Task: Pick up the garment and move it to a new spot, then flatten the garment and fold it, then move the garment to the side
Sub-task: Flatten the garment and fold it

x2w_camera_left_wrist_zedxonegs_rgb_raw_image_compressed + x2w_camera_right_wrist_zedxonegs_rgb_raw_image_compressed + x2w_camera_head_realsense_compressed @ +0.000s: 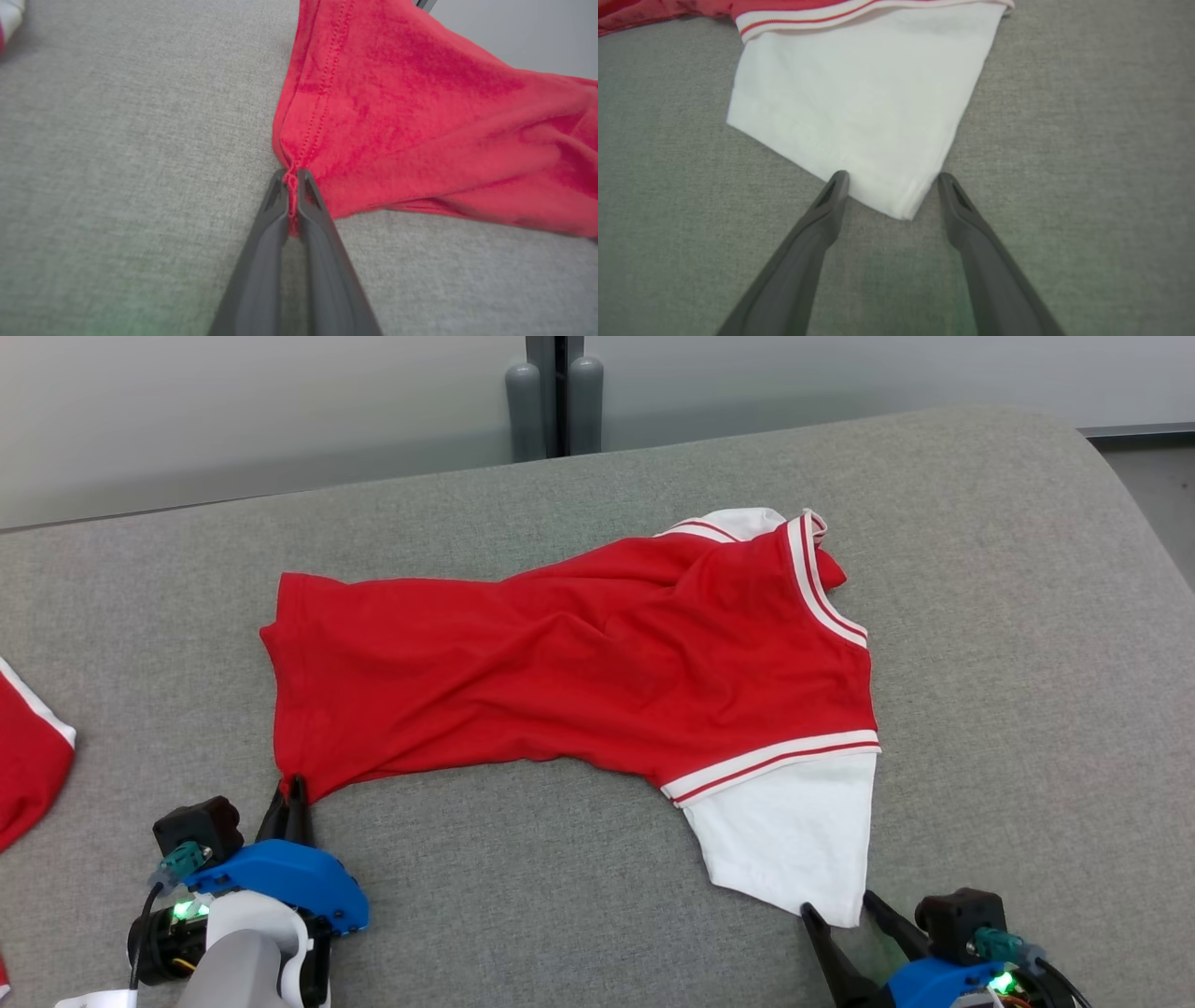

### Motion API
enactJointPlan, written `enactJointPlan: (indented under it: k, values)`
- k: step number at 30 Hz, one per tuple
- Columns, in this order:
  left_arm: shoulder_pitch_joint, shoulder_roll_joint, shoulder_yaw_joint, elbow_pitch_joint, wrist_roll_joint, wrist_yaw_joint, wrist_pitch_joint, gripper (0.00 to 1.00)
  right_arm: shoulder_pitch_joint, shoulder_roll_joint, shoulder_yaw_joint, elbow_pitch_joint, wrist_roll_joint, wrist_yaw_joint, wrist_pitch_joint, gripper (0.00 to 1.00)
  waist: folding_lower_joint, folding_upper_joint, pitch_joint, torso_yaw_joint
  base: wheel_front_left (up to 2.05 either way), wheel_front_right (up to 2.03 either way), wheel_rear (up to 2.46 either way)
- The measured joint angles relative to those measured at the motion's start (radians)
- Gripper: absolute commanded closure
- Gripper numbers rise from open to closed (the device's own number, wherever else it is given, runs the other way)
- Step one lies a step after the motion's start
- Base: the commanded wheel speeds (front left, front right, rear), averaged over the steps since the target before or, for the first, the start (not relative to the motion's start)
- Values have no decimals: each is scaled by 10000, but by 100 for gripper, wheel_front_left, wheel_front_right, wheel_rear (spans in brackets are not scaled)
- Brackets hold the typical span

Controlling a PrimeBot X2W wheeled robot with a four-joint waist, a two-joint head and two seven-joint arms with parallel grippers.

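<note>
My left gripper [292, 175] pinches the garment [579, 653] at its hem corner; my right gripper [892, 179] stands wide astride the white sleeve [859, 102] tip, presumably to lift both ends.

A second red cloth [28, 756] is running off the head view's left edge. The garment [579, 653] is spilling past the left wrist view's top and right edges, its hem corner hiding between the pressed-together fingers [271, 219] of the left gripper [292, 176].
</note>
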Motion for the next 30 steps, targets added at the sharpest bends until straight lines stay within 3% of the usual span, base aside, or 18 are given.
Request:
enactJointPlan:
  k: [3, 4, 5, 6, 13, 18, 23, 30]
  values:
    - [-11, 25, -65, 4, 0, -8, -31, 100, -231, -2, 6, 234, 50, 0, 125, 0, 0, 0, 11, 19, 0, 0, 0]
    - [-13, 31, -82, 6, 0, -8, -44, 100, -313, -2, 23, 299, 121, 0, 155, 12, 0, 0, 14, 24, 0, 0, 0]
    - [-17, 33, -98, 6, 0, -10, -58, 100, -377, -2, 42, 364, 171, 0, 157, 53, 0, 0, 17, 29, 0, 0, 0]
    - [-19, 35, -105, 6, -2, -10, -59, 100, -441, -6, 73, 422, 205, 0, 159, 100, 0, 0, 21, 32, 0, 0, 0]
    - [-24, 23, -69, -42, -257, -182, -178, 100, -663, 6, -81, 169, 449, -2, -510, 100, 0, 0, -65, 47, 0, 0, 0]
    - [128, -282, 548, -874, -1580, -591, -431, 100, -747, 4, -633, -717, 311, 0, -1032, 100, 1, 0, -275, 31, 0, 0, 0]
    - [345, -466, 589, -2771, -3333, -719, -201, 100, -916, 2, -1076, -1906, 13, 0, -1296, 100, 1, 0, -509, -5, 0, 0, 0]
    - [980, -443, 209, -7047, -5693, -723, 1212, 100, -1208, 4, -1666, -3904, -6, 0, -905, 100, 1, 0, -865, 17, 0, 0, 0]
